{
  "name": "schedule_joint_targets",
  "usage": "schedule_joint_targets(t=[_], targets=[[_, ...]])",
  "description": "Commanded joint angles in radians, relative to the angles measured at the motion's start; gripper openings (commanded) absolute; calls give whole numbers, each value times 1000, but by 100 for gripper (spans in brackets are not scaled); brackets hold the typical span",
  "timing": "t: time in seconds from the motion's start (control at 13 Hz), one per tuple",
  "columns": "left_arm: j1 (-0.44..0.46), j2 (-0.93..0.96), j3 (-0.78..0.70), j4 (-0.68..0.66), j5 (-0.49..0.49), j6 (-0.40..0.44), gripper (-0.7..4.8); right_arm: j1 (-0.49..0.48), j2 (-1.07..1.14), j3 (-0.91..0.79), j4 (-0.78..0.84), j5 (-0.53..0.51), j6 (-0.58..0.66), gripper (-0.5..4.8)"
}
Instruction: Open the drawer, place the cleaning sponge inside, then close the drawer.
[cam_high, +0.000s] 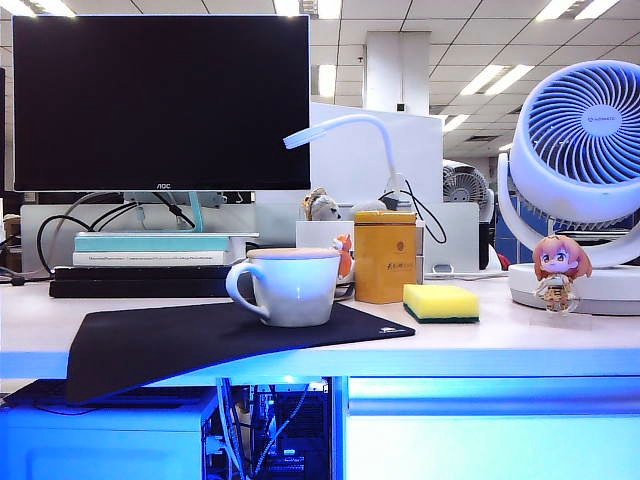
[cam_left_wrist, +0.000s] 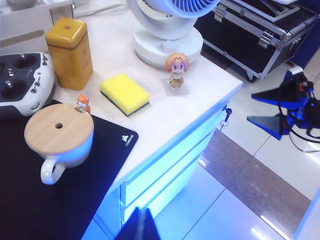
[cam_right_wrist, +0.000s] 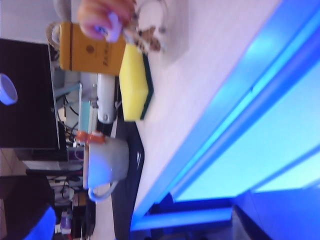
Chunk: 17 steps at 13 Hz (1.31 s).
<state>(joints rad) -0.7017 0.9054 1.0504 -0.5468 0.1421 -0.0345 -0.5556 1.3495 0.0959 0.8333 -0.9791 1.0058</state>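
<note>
The cleaning sponge (cam_high: 440, 302), yellow foam on a dark green layer, lies flat on the white desk between the yellow tin and the figurine; it shows too in the left wrist view (cam_left_wrist: 125, 93) and the right wrist view (cam_right_wrist: 134, 82). The drawer (cam_high: 490, 395), a blue-lit white front under the desk's right half, is shut (cam_left_wrist: 170, 162) (cam_right_wrist: 260, 150). My left gripper (cam_left_wrist: 143, 220) hangs shut well above the level of the desk top. My right gripper (cam_left_wrist: 250, 108) stands open just above the level of the desk top, holding nothing. Neither gripper shows in the exterior view.
A white cup (cam_high: 288, 288) with a wooden lid stands on a black mat (cam_high: 200, 340). The yellow tin (cam_high: 385, 257), a small figurine (cam_high: 560, 272) and a white fan (cam_high: 580, 160) stand near the sponge. A monitor (cam_high: 160, 100) is at the back.
</note>
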Motion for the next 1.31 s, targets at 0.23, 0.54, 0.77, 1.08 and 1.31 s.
schedule_joint_targets(t=[0.23,0.54,0.77,1.08,1.31], targets=[[-1,0,3,-21,4,1,-6,-2,141,2,167,122,44,479],[-1,0,3,-24,4,1,-6,-37,143,4,237,23,-70,479],[-1,0,3,-24,4,1,-6,-76,158,4,238,8,-67,479],[-1,0,3,-32,4,1,-6,-74,158,3,350,16,-43,479],[-1,0,3,-37,4,1,-6,-73,158,3,270,83,-18,479]])
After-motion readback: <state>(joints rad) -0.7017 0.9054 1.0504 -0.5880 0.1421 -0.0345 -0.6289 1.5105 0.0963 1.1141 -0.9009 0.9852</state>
